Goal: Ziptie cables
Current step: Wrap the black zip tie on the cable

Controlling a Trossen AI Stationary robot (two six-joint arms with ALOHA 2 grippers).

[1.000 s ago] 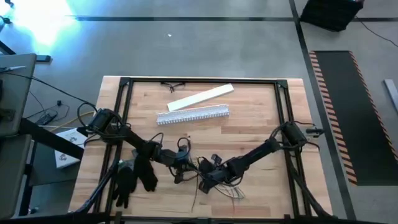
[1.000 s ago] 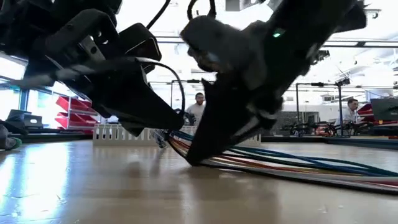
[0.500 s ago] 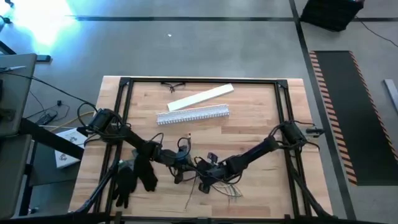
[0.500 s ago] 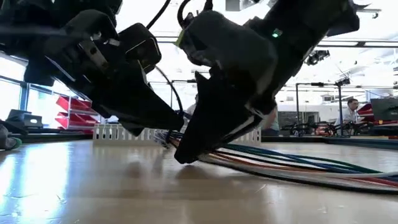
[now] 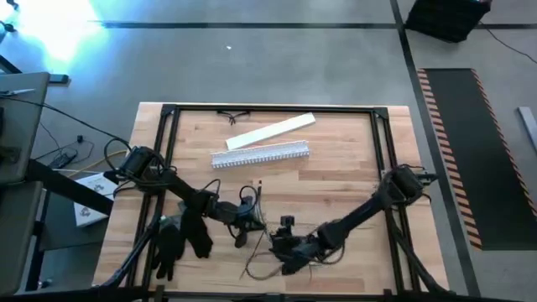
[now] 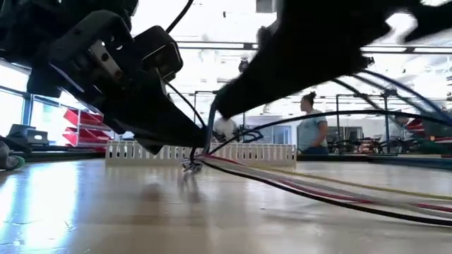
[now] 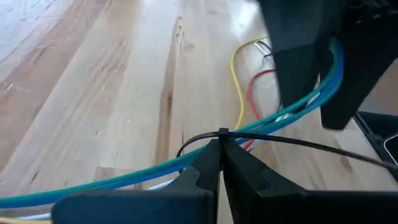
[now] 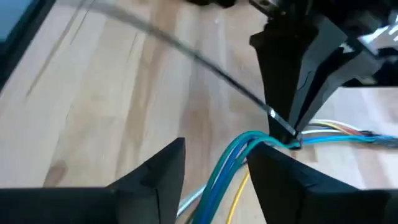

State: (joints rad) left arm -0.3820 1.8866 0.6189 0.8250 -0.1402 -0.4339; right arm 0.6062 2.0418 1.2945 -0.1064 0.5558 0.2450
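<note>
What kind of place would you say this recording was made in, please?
Probably a robotics lab or workshop: a framed wooden workbench, a concrete floor with hazard-striped matting, and, behind the table, people among further equipment rigs.

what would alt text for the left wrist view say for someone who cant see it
The left claw, shut, pinches a thin black zip tie looped around a bundle of teal and blue cables raised above a pale wooden table. Yellow and red wires curl beyond it, and the dark right arm is close above.

arms 2 point(image 5: 201, 201) | slotted channel 1 point(image 5: 260, 155) | white strip 1 point(image 5: 270, 132) | people 2 point(image 6: 311, 130)+
</note>
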